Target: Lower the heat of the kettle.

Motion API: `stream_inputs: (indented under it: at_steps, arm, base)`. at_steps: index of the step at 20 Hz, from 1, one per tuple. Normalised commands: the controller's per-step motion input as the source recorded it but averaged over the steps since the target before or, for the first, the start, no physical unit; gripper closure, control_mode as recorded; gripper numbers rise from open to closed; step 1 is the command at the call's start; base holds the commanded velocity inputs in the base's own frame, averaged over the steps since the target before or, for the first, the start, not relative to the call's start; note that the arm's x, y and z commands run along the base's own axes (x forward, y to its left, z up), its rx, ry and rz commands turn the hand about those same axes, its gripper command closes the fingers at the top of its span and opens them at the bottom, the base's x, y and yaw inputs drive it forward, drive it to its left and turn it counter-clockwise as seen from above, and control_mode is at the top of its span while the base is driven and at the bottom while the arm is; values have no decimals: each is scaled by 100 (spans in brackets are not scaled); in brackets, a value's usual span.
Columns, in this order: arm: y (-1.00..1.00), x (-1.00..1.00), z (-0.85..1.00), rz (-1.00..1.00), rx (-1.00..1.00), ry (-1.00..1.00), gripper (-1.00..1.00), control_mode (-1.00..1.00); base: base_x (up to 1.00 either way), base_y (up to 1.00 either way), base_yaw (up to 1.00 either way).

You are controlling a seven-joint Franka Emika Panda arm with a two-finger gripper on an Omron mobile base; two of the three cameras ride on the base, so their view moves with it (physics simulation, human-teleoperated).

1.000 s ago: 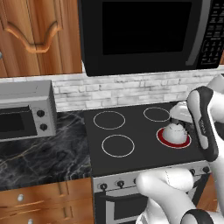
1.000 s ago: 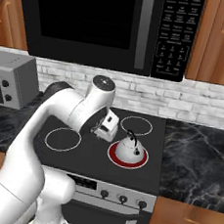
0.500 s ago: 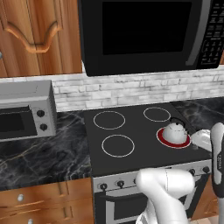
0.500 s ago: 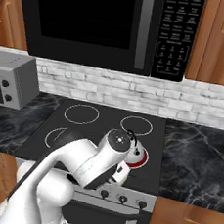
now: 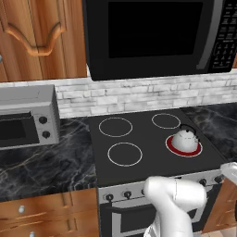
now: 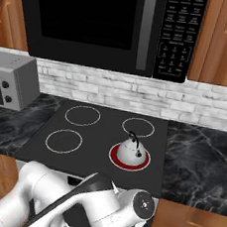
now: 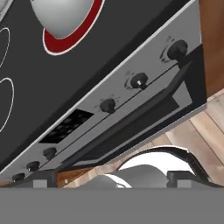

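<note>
Wooden floor and the stove's front panel (image 7: 131,109) face me, my gripper (image 7: 111,179) low before it, finger gap unreadable. Its small, stiff knobs (image 7: 139,80) want a pinch-and-twist. Beyond, well apart, the kettle (image 5: 184,139) sits on the glowing red burner (image 6: 129,158), front right of 4.

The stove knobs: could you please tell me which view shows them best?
The hand view: the knobs run in a row across the grey front panel, large and unobstructed. The left base view shows some knobs small beside the arm. The right base view has the arm covering the panel.
</note>
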Motion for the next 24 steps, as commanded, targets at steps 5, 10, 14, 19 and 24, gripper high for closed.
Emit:
stream_inputs:
  at_steps: [5, 10, 14, 19, 24]
  arm:
    - [-76, 0, -43, 3, 11, -11, -100, -100]
    - [-35, 9, -38, 5, 1, 0, -100, -100]
    - [-33, 19, -24, 7, 2, -3, -100, -100]
    - [-23, 32, -25, 1, 10, -13, -100, -100]
    - [-3, 42, -39, 0, 9, -11, -100, -100]
  base:
    - [0, 0, 0]
    - [0, 0, 0]
    - [0, 0, 0]
    - [0, 0, 0]
    - [0, 0, 0]
